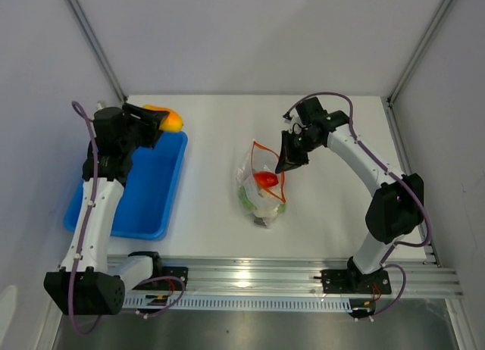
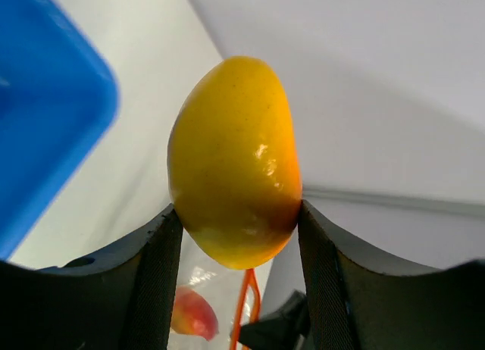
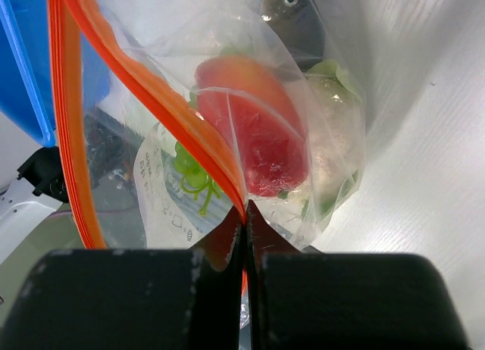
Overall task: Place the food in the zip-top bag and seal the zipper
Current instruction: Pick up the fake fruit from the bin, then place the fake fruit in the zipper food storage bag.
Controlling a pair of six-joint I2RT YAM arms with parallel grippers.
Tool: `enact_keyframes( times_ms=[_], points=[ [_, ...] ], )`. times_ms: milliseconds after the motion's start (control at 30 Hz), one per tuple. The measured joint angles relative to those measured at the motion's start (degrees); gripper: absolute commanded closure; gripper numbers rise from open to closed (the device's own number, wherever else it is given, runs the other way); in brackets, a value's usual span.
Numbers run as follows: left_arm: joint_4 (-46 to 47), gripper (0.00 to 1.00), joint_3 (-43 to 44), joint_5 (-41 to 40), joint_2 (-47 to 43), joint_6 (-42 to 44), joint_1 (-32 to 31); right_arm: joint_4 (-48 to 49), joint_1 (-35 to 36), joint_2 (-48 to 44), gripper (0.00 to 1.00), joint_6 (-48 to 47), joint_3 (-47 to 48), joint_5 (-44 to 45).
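The left end effector [image 2: 239, 217] is partly spread and clamped on the yellow oval fruit [image 2: 231, 160], above the far corner of the blue tray [image 1: 155, 191], at ten o'clock from the zip-top bag [image 1: 258, 202]. The right end effector [image 3: 244, 217] is pressed together, pinching the zipper [image 3: 151, 92]. The bag rests mid-way across the desk [image 1: 204, 130] with a red-orange piece [image 3: 258, 130] inside. Faint print on the bag cannot be read.

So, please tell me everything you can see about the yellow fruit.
The yellow fruit is a smooth, glossy oval that looks like plastic, yellow with an orange blush on one side. It is whole. The left claw grips it: two black fingers press its lower sides, the rest sticking out beyond them. It hangs over the far corner of the blue tray, apparently touching nothing else.
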Motion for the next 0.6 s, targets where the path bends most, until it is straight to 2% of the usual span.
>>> enact_keyframes(
  times_ms=[167, 333, 600],
  points=[
    [7.8, 0.99, -0.1, 6.7, 0.7, 2.3, -7.3, -0.4, 0.0, 0.0, 1.0, 0.0, 0.0, 0.2],
    [10.0, 0.99, 1.2, 14.0, 5.4, 6.1, -14.8, -0.4, 0.2, 0.0, 1.0, 0.2, 0.0, 0.3],
    [3.4, 1.0, 11.7, 16.9, 8.7, 16.6, -24.8, -0.1, 1.1, -1.0, 1.0, 1.1, -0.3, 2.4]
  ],
)
